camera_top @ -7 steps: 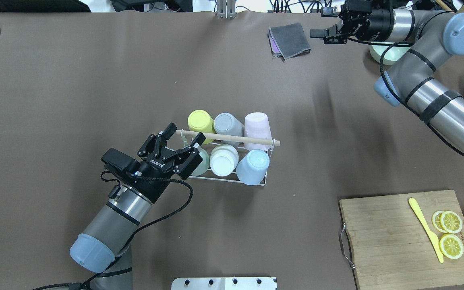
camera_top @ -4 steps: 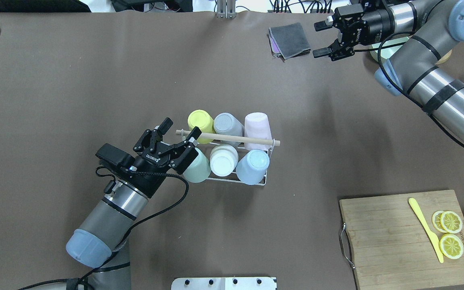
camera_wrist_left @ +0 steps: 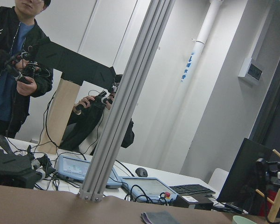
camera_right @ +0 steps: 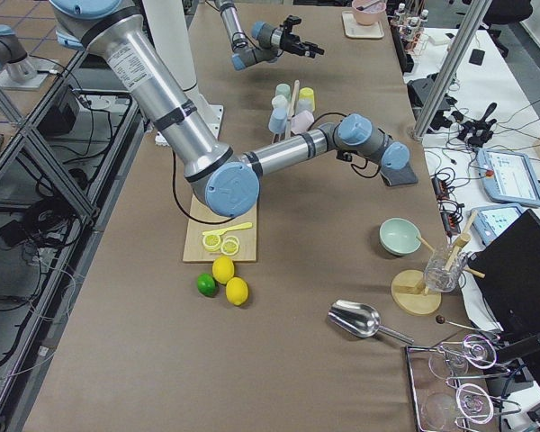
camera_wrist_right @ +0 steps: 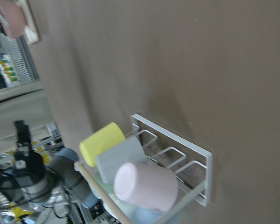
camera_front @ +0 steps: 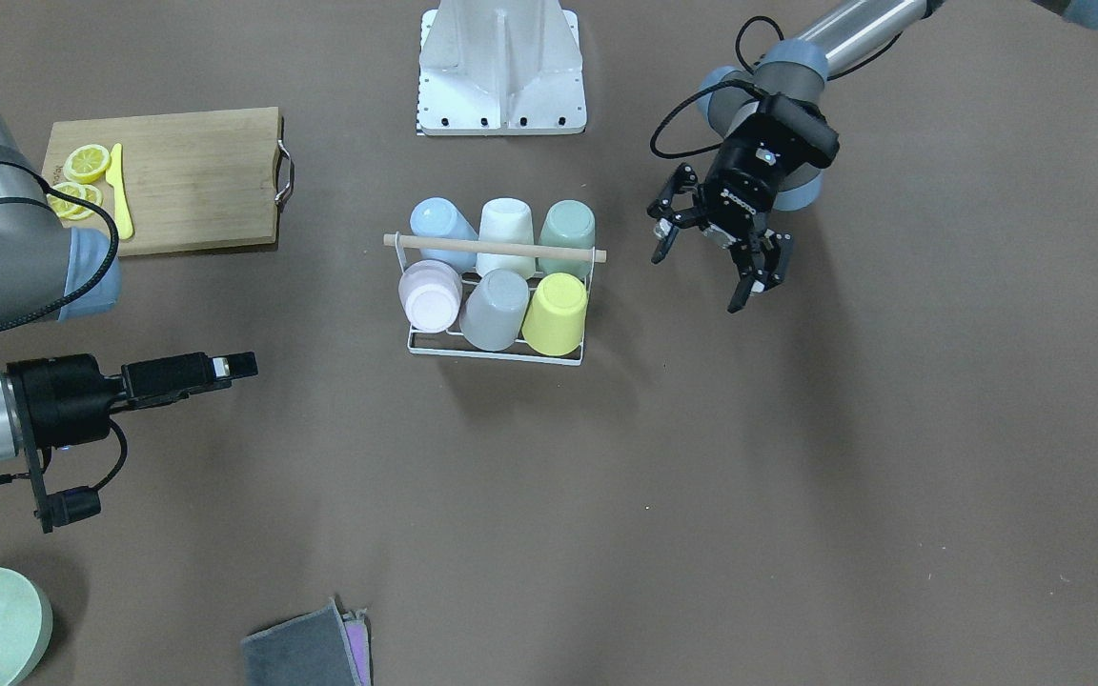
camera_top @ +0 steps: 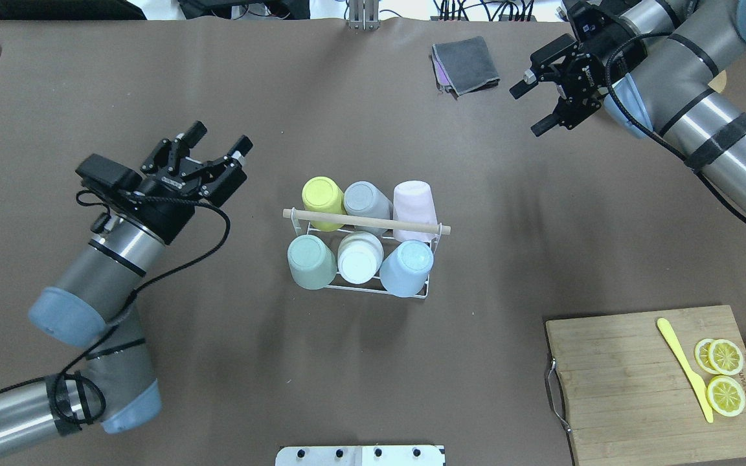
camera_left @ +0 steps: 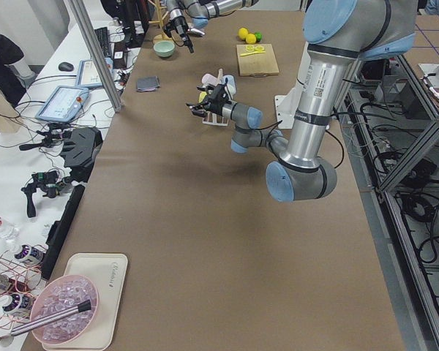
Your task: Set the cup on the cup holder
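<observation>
Brown matting is covering the long table from edge to edge, flat and matte. Around it the room is showing pale walls, an aluminium post and two operators holding controllers, with benches of tablets and cables running along the table's far side.

The wooden cutting board is lying at the robot's near right, carrying lemon slices and a yellow knife.

The cup holder is standing at the middle of the table, its wooden rod running across the top. Six cups are sitting upside down on its prongs in two rows of three, all slightly tilted. The green cup is occupying the near corner on the robot's left, touching the white one beside it.

The left gripper is hovering well apart from the rack on the robot's left, its fingers spread wide and gripping nothing. The right gripper is hanging over the far right of the table, likewise spread and empty, near a folded grey cloth.
</observation>
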You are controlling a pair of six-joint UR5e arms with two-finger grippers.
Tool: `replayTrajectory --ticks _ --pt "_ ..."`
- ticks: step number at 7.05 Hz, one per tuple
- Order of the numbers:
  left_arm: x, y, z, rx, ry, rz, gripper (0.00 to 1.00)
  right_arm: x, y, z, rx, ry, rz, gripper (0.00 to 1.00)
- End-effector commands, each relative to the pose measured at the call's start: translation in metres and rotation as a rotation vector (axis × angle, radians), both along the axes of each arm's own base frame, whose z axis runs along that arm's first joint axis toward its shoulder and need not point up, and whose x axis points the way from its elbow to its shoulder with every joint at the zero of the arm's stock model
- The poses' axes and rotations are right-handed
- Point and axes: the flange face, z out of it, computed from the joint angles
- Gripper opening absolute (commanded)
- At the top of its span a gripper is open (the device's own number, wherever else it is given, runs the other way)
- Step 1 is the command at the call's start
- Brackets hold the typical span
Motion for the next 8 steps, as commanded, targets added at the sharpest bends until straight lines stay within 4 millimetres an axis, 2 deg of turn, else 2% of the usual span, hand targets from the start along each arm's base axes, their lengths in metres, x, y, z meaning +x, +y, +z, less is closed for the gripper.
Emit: replayTrajectory --ticks 1,2,3,4,5,6,8 --pt "-0.083 -0.063 0.061 -0.093 -0.15 0.001 0.98 0.009 0.022 0.008 0.142 0.34 -0.148 1.0" --pt "-0.101 -0.086 0.092 -0.177 -0.213 0.015 0.98 0.03 0.039 0.011 0.309 0.456 -0.164 1.0" --pt "-0.124 -0.106 0.119 -0.251 -0.275 0.05 0.98 0.054 0.063 0.032 0.398 0.541 -0.114 1.0" --pt "-0.142 -0.127 0.142 -0.363 -0.339 0.1 0.98 0.071 0.081 0.037 0.498 0.613 -0.029 0.99" --pt "-0.156 -0.141 0.156 -0.456 -0.391 0.153 0.98 0.091 0.095 0.066 0.574 0.666 0.045 0.99" --pt "-0.167 -0.151 0.171 -0.559 -0.434 0.209 0.98 0.107 0.099 0.09 0.59 0.697 0.075 0.99" --pt "-0.196 -0.164 0.206 -0.782 -0.518 0.31 0.98 0.183 0.086 0.127 0.498 0.785 0.168 0.98"
